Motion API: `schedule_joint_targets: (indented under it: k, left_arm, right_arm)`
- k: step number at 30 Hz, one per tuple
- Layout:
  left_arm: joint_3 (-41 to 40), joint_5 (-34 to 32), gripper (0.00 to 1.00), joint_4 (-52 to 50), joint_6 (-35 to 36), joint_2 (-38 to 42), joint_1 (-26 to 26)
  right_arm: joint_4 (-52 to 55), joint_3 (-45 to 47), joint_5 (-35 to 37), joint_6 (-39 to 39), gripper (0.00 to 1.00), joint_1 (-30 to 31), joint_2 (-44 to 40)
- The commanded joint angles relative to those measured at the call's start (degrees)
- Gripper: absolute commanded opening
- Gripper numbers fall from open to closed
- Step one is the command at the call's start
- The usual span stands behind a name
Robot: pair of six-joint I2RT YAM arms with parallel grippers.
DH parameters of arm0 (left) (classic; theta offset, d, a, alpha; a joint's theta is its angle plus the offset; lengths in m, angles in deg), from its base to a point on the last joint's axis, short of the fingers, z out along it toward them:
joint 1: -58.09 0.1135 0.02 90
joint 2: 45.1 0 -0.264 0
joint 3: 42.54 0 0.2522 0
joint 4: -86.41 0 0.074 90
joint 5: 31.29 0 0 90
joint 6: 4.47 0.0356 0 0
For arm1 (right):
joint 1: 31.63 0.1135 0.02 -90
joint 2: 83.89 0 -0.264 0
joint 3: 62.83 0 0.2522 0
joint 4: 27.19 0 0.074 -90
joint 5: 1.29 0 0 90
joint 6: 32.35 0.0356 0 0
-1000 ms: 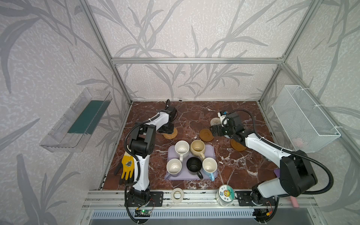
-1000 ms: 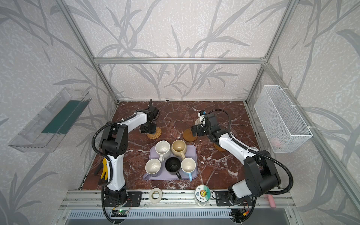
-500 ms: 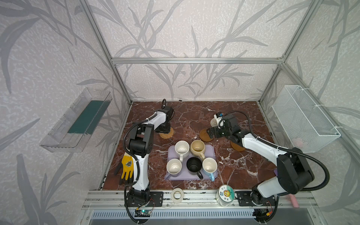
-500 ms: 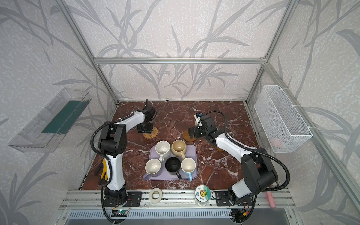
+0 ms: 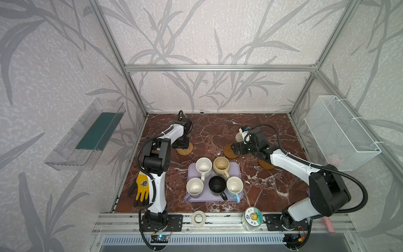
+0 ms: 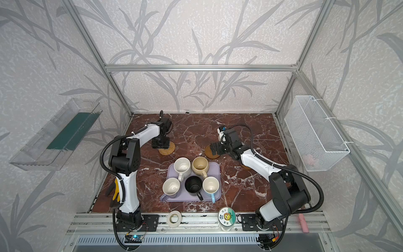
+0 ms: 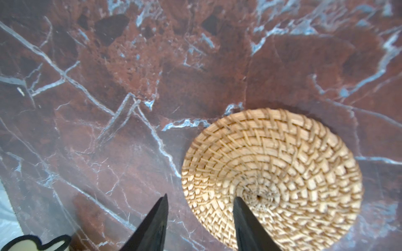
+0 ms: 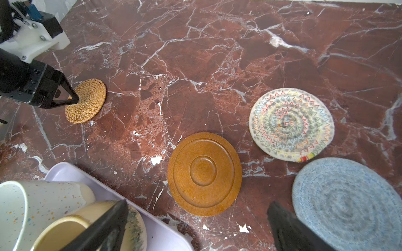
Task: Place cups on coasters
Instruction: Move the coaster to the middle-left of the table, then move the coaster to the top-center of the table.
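Observation:
Five cups stand on a lavender tray (image 5: 236,170): white (image 5: 204,166), beige (image 5: 221,165), lavender (image 5: 194,187), black (image 5: 217,185) and light blue (image 5: 234,186). The tan rattan coaster (image 5: 185,148) lies flat behind the tray. My left gripper (image 7: 201,196) is open low over its edge, one fingertip (image 8: 74,98) on the weave. A brown wooden coaster (image 8: 204,173), a cream woven one (image 8: 291,123) and a grey-blue one (image 8: 348,204) lie further right. Another brown coaster (image 5: 266,164) shows beside the right arm. My right gripper (image 8: 199,203) hangs wide open and empty above the wooden coaster's near edge.
A yellow glove (image 5: 142,187) lies by the left arm's base. A white tape roll (image 5: 198,218) and a jar with a cartoon lid (image 5: 253,216) sit on the front rail. A wire basket (image 5: 340,133) hangs on the right wall, a clear shelf (image 5: 87,135) on the left.
The right gripper has moved slightly left and down by the wooden coaster. The rattan coaster has slid slightly left with the left gripper, whose jaws have widened a little.

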Motion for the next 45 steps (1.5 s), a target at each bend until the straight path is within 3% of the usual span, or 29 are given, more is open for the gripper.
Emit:
schedule_joint_targets:
  k: [1,8,16,22,26,39,45]
  left_arm:
    - [3.27,-1.17,0.54,-3.89,-1.51,3.54,-0.09]
    - [8.06,0.97,0.65,-6.70,-1.42,7.44,-2.29]
    - [9.55,18.69,0.82,-0.90,-0.59,8.79,-8.95]
    - [15.82,21.22,0.83,-1.31,2.39,1.15,-16.01]
    - [18.62,24.40,0.80,0.06,2.25,-3.27,-17.76]
    - [26.94,20.27,0.77,0.22,3.28,-15.88,-23.22]
    - [28.06,20.26,0.77,0.98,1.98,-17.48,-24.75]
  right_arm:
    - [1.17,-2.01,1.13,0.31,1.00,0.24,-0.93]
    - [5.36,-2.13,4.50,2.06,1.00,0.10,-1.56]
    - [11.99,-4.17,4.73,5.25,0.97,-1.26,1.60]
    - [12.57,-3.70,4.85,7.33,0.96,-2.76,2.29]
    - [14.05,-4.19,3.47,7.22,0.92,-3.51,2.97]
    - [13.52,-1.86,3.05,7.35,0.91,-6.39,0.30]
    - [13.10,-0.99,2.29,7.81,0.91,-6.57,0.21]
